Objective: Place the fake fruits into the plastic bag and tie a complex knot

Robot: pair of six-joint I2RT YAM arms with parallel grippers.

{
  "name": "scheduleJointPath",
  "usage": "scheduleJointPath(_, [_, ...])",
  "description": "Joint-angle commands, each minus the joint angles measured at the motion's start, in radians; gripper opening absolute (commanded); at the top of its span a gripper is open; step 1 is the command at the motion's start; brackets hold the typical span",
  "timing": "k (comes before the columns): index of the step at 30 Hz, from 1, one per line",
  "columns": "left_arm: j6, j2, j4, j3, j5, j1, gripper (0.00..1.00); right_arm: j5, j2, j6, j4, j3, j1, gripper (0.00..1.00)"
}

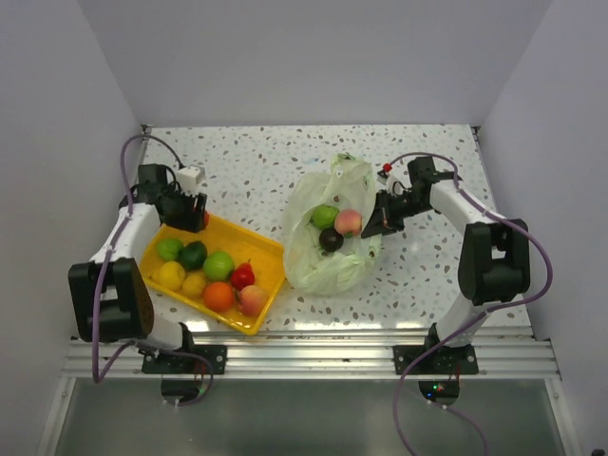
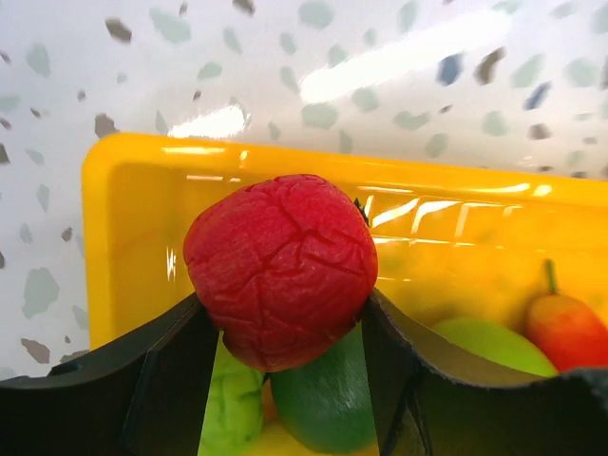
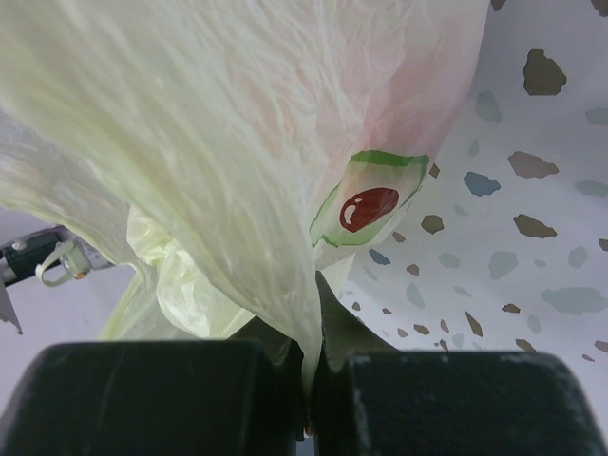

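The left arm reaches forward over the far-left corner of the yellow tray (image 1: 269, 249). The left gripper (image 2: 283, 309) points down, and its fingers (image 2: 161, 380) press both sides of a wrinkled red fruit (image 2: 280, 266); it appears gripped, just above the other fruits (image 1: 214, 275) in the tray.

The right arm extends inward, low over the table (image 1: 427, 275). The right gripper (image 3: 309, 366) is clamped on the edge of the plastic bag (image 3: 190, 142), beside a printed avocado picture (image 3: 370, 207). The bag holds a green fruit (image 1: 325, 216), a pink fruit (image 1: 349, 222) and a dark purple fruit (image 1: 331, 239).
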Motion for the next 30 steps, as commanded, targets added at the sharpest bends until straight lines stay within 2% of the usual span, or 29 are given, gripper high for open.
scheduleJointPath(1, [0.024, -0.148, -0.055, 0.107, 0.191, -0.002, 0.32, -0.002, -0.003, -0.013, -0.013, 0.032, 0.004, 0.00])
scheduleJointPath(5, [0.030, -0.215, -0.115, 0.195, 0.292, -0.035, 0.32, -0.005, -0.003, -0.015, -0.013, 0.032, 0.004, 0.00])
scheduleJointPath(7, [0.036, -0.243, -0.157, 0.228, 0.413, -0.049, 0.33, -0.003, -0.003, -0.013, -0.014, 0.036, 0.004, 0.00])
scheduleJointPath(9, [0.035, -0.277, -0.158, 0.266, 0.519, -0.107, 0.34, -0.005, -0.004, -0.013, -0.013, 0.038, 0.006, 0.00])
scheduleJointPath(10, [0.026, -0.290, -0.137, 0.274, 0.528, -0.130, 0.34, -0.005, -0.004, -0.012, -0.011, 0.038, 0.007, 0.00])
scheduleJointPath(11, [-0.011, -0.304, -0.111, 0.280, 0.528, -0.235, 0.34, -0.005, -0.003, -0.010, -0.008, 0.036, 0.010, 0.00])
scheduleJointPath(13, [-0.090, -0.326, -0.021, 0.282, 0.525, -0.323, 0.36, -0.003, -0.004, -0.005, -0.002, 0.033, 0.012, 0.00])
scheduleJointPath(14, [-0.114, -0.324, 0.003, 0.294, 0.527, -0.409, 0.37, -0.005, -0.006, -0.004, 0.000, 0.035, 0.013, 0.00])
scheduleJointPath(17, [-0.145, -0.263, 0.032, 0.321, 0.499, -0.572, 0.37, -0.003, -0.011, -0.002, 0.001, 0.036, 0.015, 0.00])
scheduleJointPath(23, [-0.214, -0.075, 0.122, 0.306, 0.460, -0.758, 0.38, 0.001, -0.012, 0.007, 0.018, 0.025, 0.021, 0.00])
scheduleJointPath(26, [-0.234, -0.010, 0.136, 0.331, 0.380, -0.789, 0.40, 0.001, -0.012, 0.004, 0.012, 0.030, 0.020, 0.00])
scheduleJointPath(28, [-0.246, 0.048, 0.130, 0.355, 0.315, -0.787, 0.50, 0.003, -0.014, 0.001, 0.009, 0.032, 0.020, 0.00])
scheduleJointPath(29, [-0.238, 0.073, 0.127, 0.376, 0.306, -0.789, 0.62, 0.004, -0.012, 0.001, 0.009, 0.030, 0.020, 0.00])
scheduleJointPath(30, [-0.235, 0.076, 0.124, 0.386, 0.300, -0.790, 0.69, 0.006, -0.014, 0.001, 0.007, 0.030, 0.020, 0.00])
